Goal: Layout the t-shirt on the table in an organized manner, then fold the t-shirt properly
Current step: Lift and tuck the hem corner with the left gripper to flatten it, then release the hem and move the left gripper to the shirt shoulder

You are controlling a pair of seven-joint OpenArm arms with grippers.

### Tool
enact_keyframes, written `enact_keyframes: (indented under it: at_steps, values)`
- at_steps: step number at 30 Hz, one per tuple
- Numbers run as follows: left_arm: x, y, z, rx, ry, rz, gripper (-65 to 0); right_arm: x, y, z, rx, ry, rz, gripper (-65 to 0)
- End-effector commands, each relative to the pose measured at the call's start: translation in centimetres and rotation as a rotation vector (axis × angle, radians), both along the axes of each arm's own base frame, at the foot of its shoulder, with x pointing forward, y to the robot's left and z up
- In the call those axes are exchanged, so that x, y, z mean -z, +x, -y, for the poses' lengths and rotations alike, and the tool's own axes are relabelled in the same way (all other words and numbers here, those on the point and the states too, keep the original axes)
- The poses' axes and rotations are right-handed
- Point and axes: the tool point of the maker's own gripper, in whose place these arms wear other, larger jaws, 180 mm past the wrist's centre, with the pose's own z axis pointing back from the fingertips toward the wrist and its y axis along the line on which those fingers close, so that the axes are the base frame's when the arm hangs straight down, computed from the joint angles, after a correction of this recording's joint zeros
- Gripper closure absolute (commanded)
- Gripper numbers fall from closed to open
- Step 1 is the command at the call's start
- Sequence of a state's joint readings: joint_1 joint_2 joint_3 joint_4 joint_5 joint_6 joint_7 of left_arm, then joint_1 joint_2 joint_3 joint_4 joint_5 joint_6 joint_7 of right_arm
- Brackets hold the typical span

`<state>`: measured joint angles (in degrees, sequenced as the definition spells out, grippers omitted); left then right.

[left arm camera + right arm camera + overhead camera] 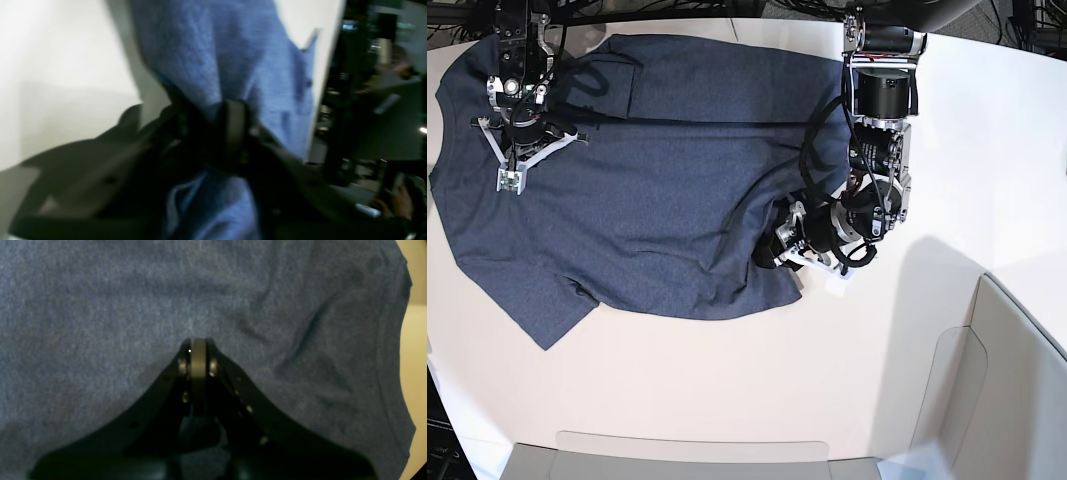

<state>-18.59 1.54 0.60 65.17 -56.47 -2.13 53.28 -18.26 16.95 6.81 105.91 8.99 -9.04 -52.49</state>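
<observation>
The dark navy t-shirt [647, 170] lies mostly spread on the off-white table [727, 380], filling its far left part. My left gripper [779, 250] is at the shirt's right lower edge. In the left wrist view it [230, 123] is shut on a bunch of the blue fabric [217, 50], which runs taut up from the jaws over the table [50, 66]. My right gripper [509, 178] is over the shirt's far left part. In the right wrist view it [197, 345] is shut, tips well above the flat fabric [100, 306]; no cloth shows between the jaws. Table [413, 340] shows at the right.
A grey-beige bin wall [1017, 380] stands at the right front corner, and a low rim [687, 445] runs along the front edge. The table edge [325, 83] lies just beyond the shirt in the left wrist view, with dark room clutter past it.
</observation>
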Motion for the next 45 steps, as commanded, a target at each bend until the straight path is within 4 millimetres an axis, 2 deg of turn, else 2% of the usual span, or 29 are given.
enact_keyframes:
  at_steps: [1, 3, 8, 11, 12, 16, 21, 23, 28, 30, 32, 34, 37, 39, 41, 45]
  values:
    - [-2.2, 1.3, 0.2, -0.005, -0.027, 0.061, -5.6, -1.0, 0.5, 0.4, -0.008, -0.024, 0.036, 0.0]
    - [-2.3, 1.4, 0.1, -0.005, -0.030, 0.064, -5.0, -1.0, 0.5, 0.4, -0.008, -0.024, 0.036, 0.0]
    - [-2.7, 2.1, -1.6, -0.020, 0.002, 0.082, -3.1, -0.8, 0.1, 0.4, -0.008, -0.024, 0.027, 0.0]
    - [-3.0, 2.5, -3.4, -0.041, 0.037, 0.099, -2.3, -0.7, 0.0, 0.4, -0.008, -0.024, 0.022, 0.0]
    - [-3.4, 2.6, -3.6, -0.044, 0.041, 0.113, -2.2, -0.7, -0.1, 0.4, -0.008, -0.024, 0.020, 0.0]
    - [-5.2, 3.4, -6.7, -0.115, 0.057, 0.166, -2.1, -0.7, -0.1, 0.4, -0.008, -0.024, 0.020, 0.0]
    - [-5.9, 3.7, -9.6, -0.202, 0.087, 0.125, -2.9, -0.7, -0.1, 0.4, -0.008, -0.024, 0.020, 0.0]
    - [-5.8, 3.6, -9.8, -0.208, 0.090, 0.110, -7.6, -0.7, -0.1, 0.4, -0.008, -0.024, 0.020, 0.0]
    - [-5.0, 3.1, -10.6, -0.215, 0.096, 0.031, -34.7, -0.2, 0.0, -0.9, -0.042, -0.012, 0.009, 0.0]
    - [-4.7, 2.9, -11.4, -0.249, 0.087, -0.037, -39.5, -0.1, 0.1, -1.4, -0.056, -0.009, 0.009, 0.0]
    - [-4.9, 2.9, -11.8, -0.265, 0.077, -0.046, -38.2, -0.1, 0.3, -1.6, -0.063, -0.006, 0.010, 0.0]
    - [-7.5, 3.5, -13.3, -0.317, 0.045, 0.027, -34.3, -0.2, 0.4, -1.6, -0.063, -0.006, 0.013, 0.0]
    - [-10.4, 3.8, -12.7, -0.315, -0.025, 0.096, -25.5, -0.2, 0.5, -1.7, -0.062, -0.002, 0.016, 0.0]
    - [-12.2, 4.7, -12.0, -0.300, -0.066, 0.130, -17.9, 0.0, 0.5, -2.4, -0.053, 0.021, 0.021, 0.0]
    - [-12.4, 5.5, -9.9, -0.256, -0.082, 0.123, -13.2, 0.1, 0.3, -2.7, -0.049, 0.030, 0.018, 0.0]
    - [-11.0, 6.5, -6.7, -0.157, -0.044, 0.141, -12.9, 0.0, 0.3, -2.8, -0.051, 0.033, 0.020, 0.0]
